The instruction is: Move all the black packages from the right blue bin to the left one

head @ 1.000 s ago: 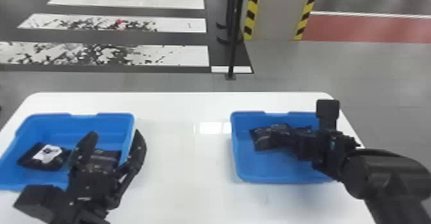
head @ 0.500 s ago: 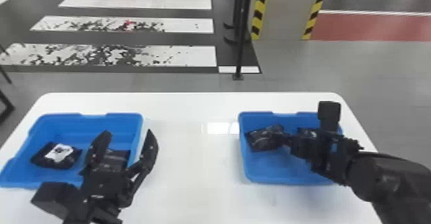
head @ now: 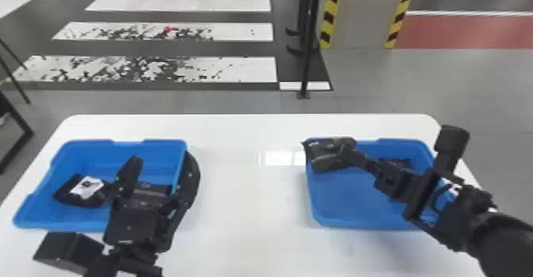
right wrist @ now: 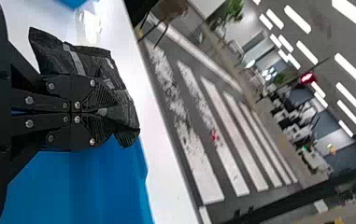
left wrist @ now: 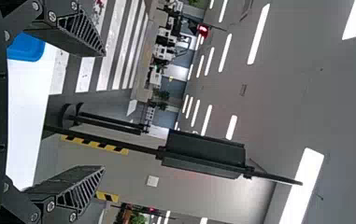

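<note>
Head view: nearest, L pincer (head: 162, 162) comes up from bottom edge & sits over the R part of L blue bin (head: 95, 157), fingers spread apart w/ nothing gripped; L wrist view agrees, a wide gap btwn the two ribbed fingers (left wrist: 84, 35). R arm (head: 499, 240) comes in from lower R corner, reaching across R blue bin (head: 341, 212). R pincer (head: 359, 159) is clenched on a blk pkg (head: 331, 153), held up at that bin's far L corner, tilted, covering part of the rim. R wrist view: closed fingertips pinch the same pkg, which spreads out past them on both sides, w/ bin & white desk (head: 246, 216) beyond.

Inside L bin: a blk pkg w/ white label (head: 77, 195) toward the L & a 2nd dark pkg (head: 150, 191) on the R side, seen btwn L pincer's fingers, partly hidden. Inside R bin: another dark pkg (head: 398, 163) near the far wall, partly behind R arm. Both bins stand on the desk, well apart.

Past desk's far edge: gray floor (head: 238, 101), then white crosswalk stripes (head: 178, 70), worn/speckled in spots; thin blk post (head: 307, 58) approx. center; column w/ yellow-blk edging (head: 357, 14) just R of post; red floor strip (head: 468, 32) far R.
</note>
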